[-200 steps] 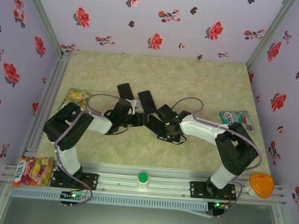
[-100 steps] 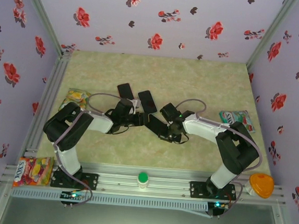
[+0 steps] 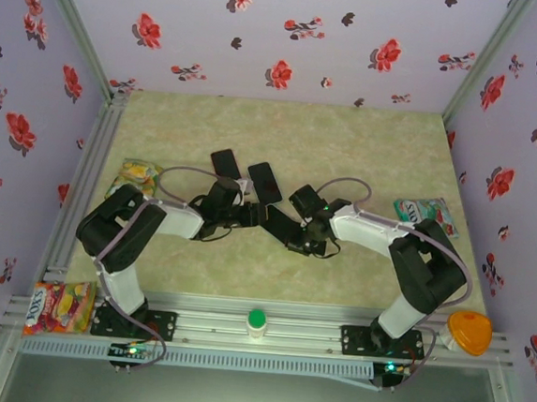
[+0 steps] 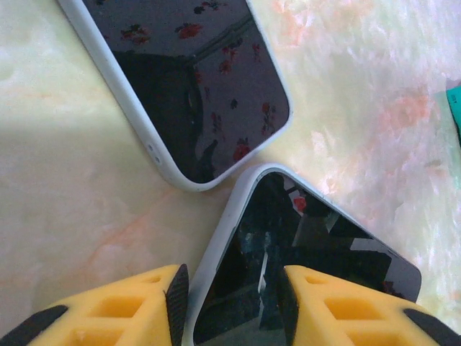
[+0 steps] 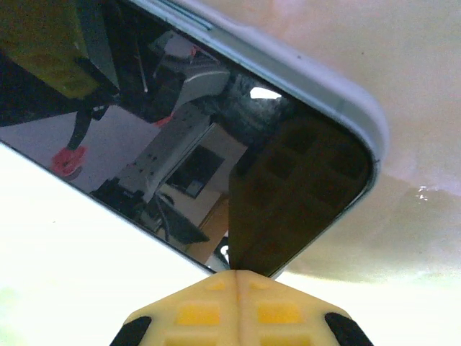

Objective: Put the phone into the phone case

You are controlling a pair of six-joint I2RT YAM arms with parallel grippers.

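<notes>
The dark glossy phone (image 3: 265, 184) lies in the white phone case (image 4: 216, 252) near the table's middle. In the left wrist view the phone (image 4: 324, 245) has the white rim along its left edge, while its right edge shows bare. My left gripper (image 4: 232, 303) is part open around the case's near end, its left pad against the rim. My right gripper (image 5: 238, 272) is shut, its tip resting on the phone (image 5: 180, 144) (image 3: 275, 215) near a corner, inside the case rim (image 5: 338, 94). From above, the left gripper (image 3: 251, 214) and right gripper are at opposite ends of the phone.
A second dark handset with a white rim (image 3: 223, 164) lies just left of the phone, its corner almost touching (image 4: 194, 86). Snack packets sit at the left (image 3: 139, 173), the right (image 3: 425, 211) and on the front rail (image 3: 57, 307). An orange object (image 3: 469, 331) rests at the front right.
My right arm's wrist has shifted slightly to the right. The left arm and both handsets have stayed put.
</notes>
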